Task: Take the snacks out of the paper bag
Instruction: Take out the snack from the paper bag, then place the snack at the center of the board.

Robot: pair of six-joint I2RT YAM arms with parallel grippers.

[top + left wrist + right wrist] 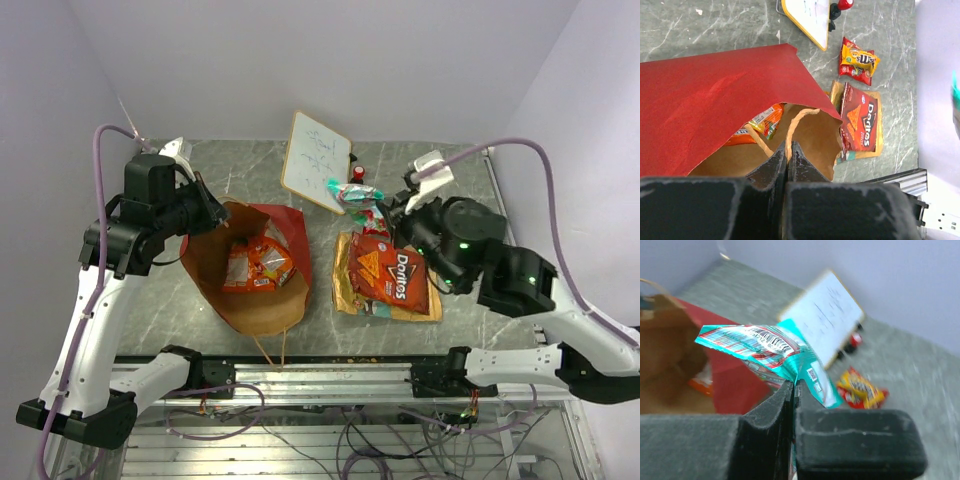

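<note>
Your paper bag (250,300) gapes open, red outside, kraft inside, orange packets (258,265) within. Beside it on the bench (250,170), a red Doritos packet (392,272) overlaps a yellow-brown packet (345,290). The teal-white packet (775,352) is held aloft.

The paper bag (715,100) half hides its snacks (760,122).
</note>
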